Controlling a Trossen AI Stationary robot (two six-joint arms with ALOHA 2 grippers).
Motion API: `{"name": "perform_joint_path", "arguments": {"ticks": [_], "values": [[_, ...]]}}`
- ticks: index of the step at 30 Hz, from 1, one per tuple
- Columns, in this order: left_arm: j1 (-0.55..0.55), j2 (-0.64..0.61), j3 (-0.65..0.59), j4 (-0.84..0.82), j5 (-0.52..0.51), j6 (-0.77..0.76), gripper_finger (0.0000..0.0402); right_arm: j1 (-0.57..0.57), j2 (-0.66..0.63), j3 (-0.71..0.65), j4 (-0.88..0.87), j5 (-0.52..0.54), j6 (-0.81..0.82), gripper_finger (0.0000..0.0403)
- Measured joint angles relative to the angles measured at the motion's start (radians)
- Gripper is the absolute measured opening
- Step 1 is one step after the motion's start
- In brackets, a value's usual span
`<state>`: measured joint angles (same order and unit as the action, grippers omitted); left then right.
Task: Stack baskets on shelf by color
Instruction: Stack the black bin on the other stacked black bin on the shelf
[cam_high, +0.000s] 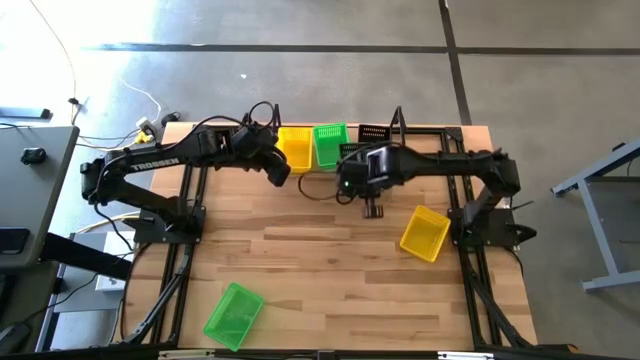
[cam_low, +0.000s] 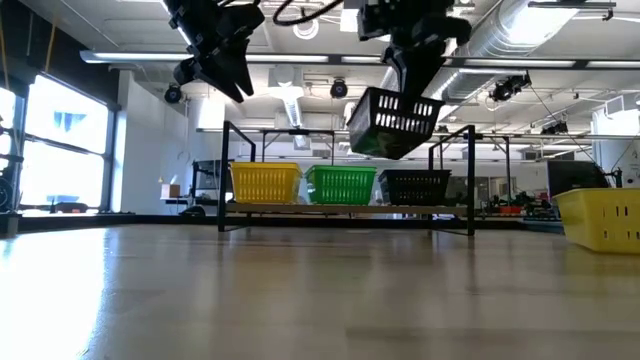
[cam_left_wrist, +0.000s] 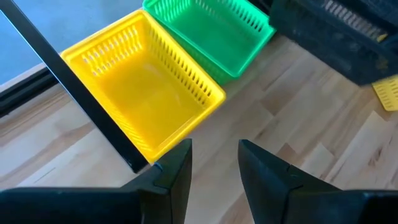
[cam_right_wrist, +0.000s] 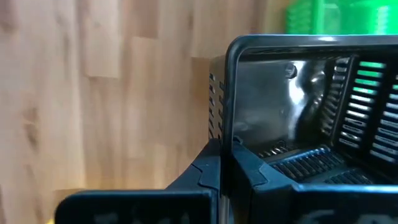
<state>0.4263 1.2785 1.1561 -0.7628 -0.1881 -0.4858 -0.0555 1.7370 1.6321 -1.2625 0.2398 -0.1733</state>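
The right claw (cam_low: 405, 85) is pressed together on the rim of a black basket (cam_low: 393, 124) and holds it in the air, tilted, in front of the shelf (cam_low: 345, 209). On the shelf a yellow basket (cam_low: 265, 183), a green basket (cam_low: 341, 184) and a second black basket (cam_low: 414, 186) stand side by side. The left claw (cam_left_wrist: 214, 163) is spread, holds nothing, and hovers in front of the yellow basket.

Risks:
- The grip is on one wall only. The carried basket hangs at an angle and may swing or slip from the pinch.
- A tilted basket may catch the rim of the black basket on the shelf, or the upright wire end, instead of nesting.
- The carried basket hangs close to the green basket. A sideways error may put it in the wrong stack.
- The two arms work close together above the shelf and may collide.

Limits of view:
- From above, the right arm hides most of the carried basket.
- A loose yellow basket (cam_high: 424, 233) and a loose green basket (cam_high: 233, 314) lie on the counter (cam_high: 320, 260).
- Whether the shelf baskets are single or already nested cannot be determined.
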Motion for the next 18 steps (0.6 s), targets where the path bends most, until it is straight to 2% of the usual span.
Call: {"name": "perform_joint_path", "arguments": {"ticks": [6,14,18], "values": [[0.0,0.0,0.0,0.0,0.0,0.0,0.0119,-0.091,-0.004,0.0,-0.03,0.07,-0.022,0.0],[0.0,0.0,0.0,0.003,-0.001,-0.006,0.0119,-0.209,-0.006,-0.014,-0.041,0.085,-0.141,0.0],[0.0,0.0,0.0,0.003,-0.001,-0.008,0.0119,-0.269,-0.007,-0.042,-0.029,0.084,-0.15,0.0]]}}
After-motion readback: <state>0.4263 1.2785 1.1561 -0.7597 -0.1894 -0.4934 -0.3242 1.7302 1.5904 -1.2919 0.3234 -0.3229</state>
